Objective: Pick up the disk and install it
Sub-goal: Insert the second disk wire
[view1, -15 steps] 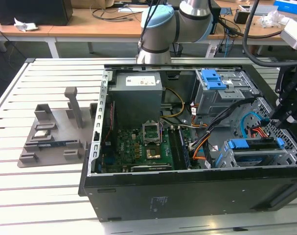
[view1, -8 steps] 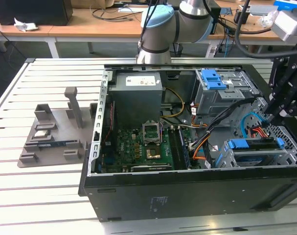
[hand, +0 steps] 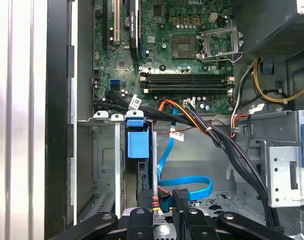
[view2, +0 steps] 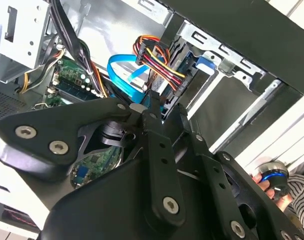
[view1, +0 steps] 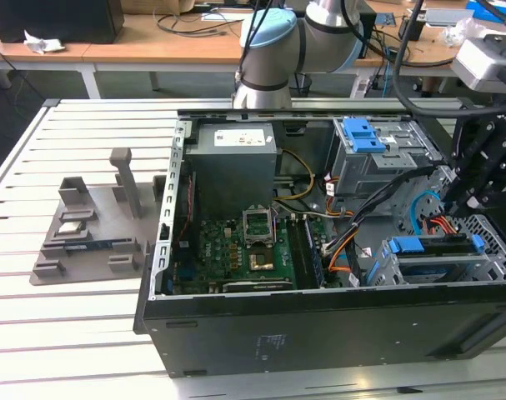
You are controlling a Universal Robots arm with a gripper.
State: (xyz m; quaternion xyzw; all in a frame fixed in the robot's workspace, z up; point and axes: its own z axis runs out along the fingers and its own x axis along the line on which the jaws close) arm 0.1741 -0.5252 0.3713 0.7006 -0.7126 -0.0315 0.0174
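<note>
The hand's black linkage sits closest in both wrist views, and the hand (view2: 144,105) hangs just above the wiring at the drive end of an open computer case (view1: 319,333). It is partly open, neither clenched nor fully released. In the exterior view the hand (view1: 457,200) hovers over the case's far corner on the exterior view's right, close to the drive cage (view1: 453,267).

The disk (view1: 432,247) stands on edge inside that cage, and its blue carrier frame shows along the top. In the first wrist view the disk (hand: 137,145) is seen edge-on between the cage's metal walls, blue tab outward, with the hand (hand: 162,217) near its cable end. A blue flat data cable (hand: 192,187) loops just beside it, and a bundle of red, yellow and black power wires (view2: 159,62) runs down to the same spot.

The green motherboard (view1: 236,250) fills the middle of the case, below the grey power supply (view1: 233,162). A blue latch plate (view1: 361,133) lies on top of the upper bay. The case rests on a pale slatted surface (view1: 69,333), right beside a grey moulded fixture (view1: 86,233) on the exterior view's left. A person's hand (view2: 267,182) holding a small round blue-ringed thing shows outside the case in the second wrist view
</note>
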